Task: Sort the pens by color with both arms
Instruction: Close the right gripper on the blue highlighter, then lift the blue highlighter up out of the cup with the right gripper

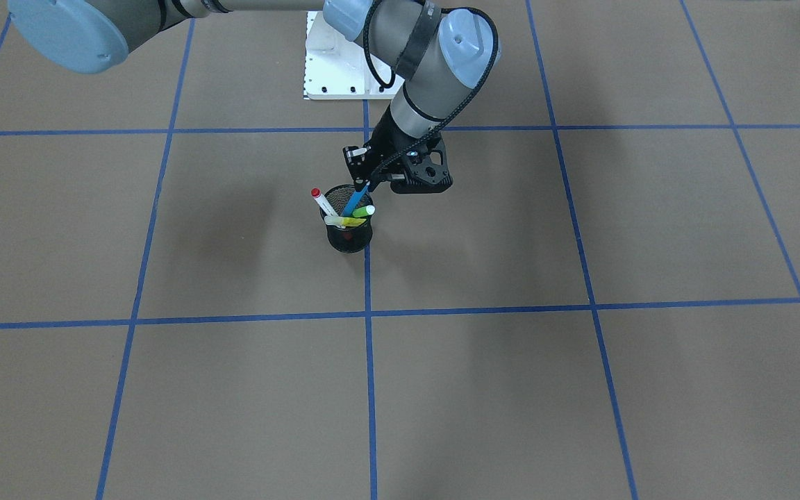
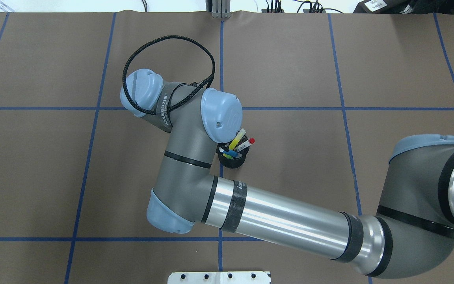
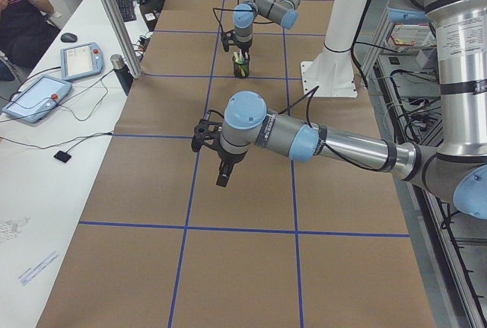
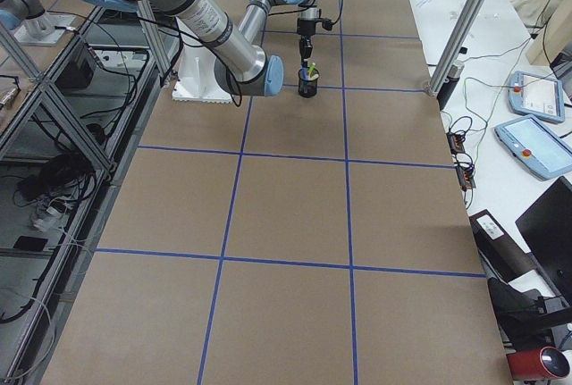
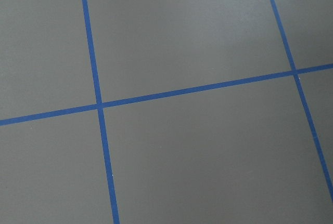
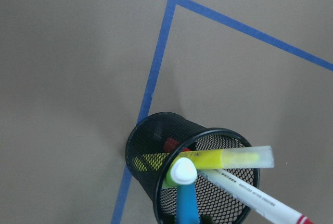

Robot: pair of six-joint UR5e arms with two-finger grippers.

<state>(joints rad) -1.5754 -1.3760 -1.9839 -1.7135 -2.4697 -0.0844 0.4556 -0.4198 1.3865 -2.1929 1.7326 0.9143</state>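
A black mesh cup (image 1: 349, 239) stands near the table's middle and holds the pens. The blue pen (image 1: 353, 201) leans up toward the robot, and my right gripper (image 1: 362, 184) is closed around its top end. The red-capped white pen (image 1: 322, 203), the yellow pen (image 1: 344, 221) and the light green pen (image 1: 364, 211) lean in the cup. The right wrist view looks down into the cup (image 6: 151, 146). My left gripper (image 3: 221, 178) hangs over bare paper, far from the cup. It shows only in the exterior left view, and it is open.
Blue tape lines (image 1: 367, 312) divide the brown paper into squares. The white base pedestal (image 1: 334, 69) stands behind the cup. A side desk (image 3: 38, 96) with tablets runs along the table, and a person (image 3: 19, 8) sits at it.
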